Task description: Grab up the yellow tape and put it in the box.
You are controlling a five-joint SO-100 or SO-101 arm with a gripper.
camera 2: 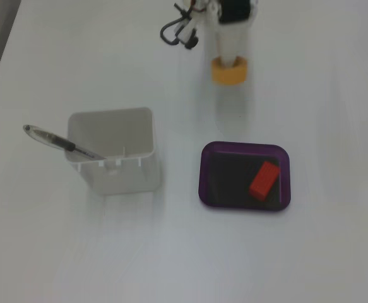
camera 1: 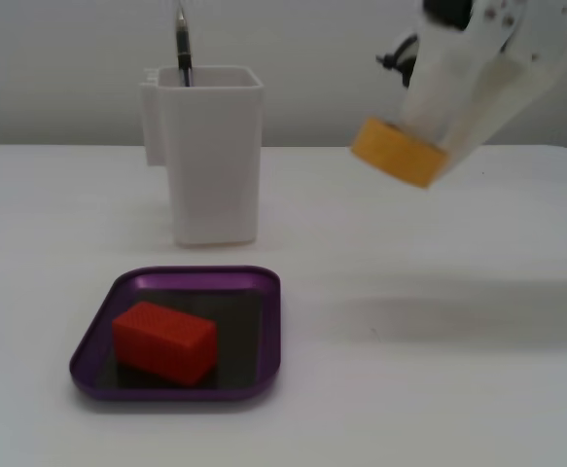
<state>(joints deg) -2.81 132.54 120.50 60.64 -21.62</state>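
The yellow tape (camera 1: 396, 152) is a thick yellow-orange roll held in the air by my white gripper (camera 1: 429, 136), well above the table at the upper right of a fixed view. In the other fixed view the tape (camera 2: 228, 70) hangs at the gripper's tip (camera 2: 229, 60), at the top centre. The gripper is shut on the roll. The box (camera 1: 254, 384) is a shallow purple tray at the lower left, with a red block inside; it also shows in the view from above (camera 2: 209, 189), below the tape.
A red textured block (camera 1: 164, 341) lies in the tray, also seen from above (camera 2: 264, 180). A tall white container (camera 1: 212, 156) holding a pen (camera 2: 60, 142) stands behind the tray. Black cables (camera 2: 177, 31) hang by the arm.
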